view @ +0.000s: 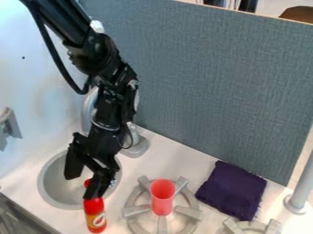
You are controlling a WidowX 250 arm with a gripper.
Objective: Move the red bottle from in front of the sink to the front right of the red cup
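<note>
Arm [109,59] slants down from upper left, pincer [89,185] at red bottle [94,214].

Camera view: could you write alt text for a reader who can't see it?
A black robot arm reaches down over a round grey sink, its pincer at the top of a red bottle. To the right, a red cup stands on a grey burner, near a dark purple cloth.
</note>
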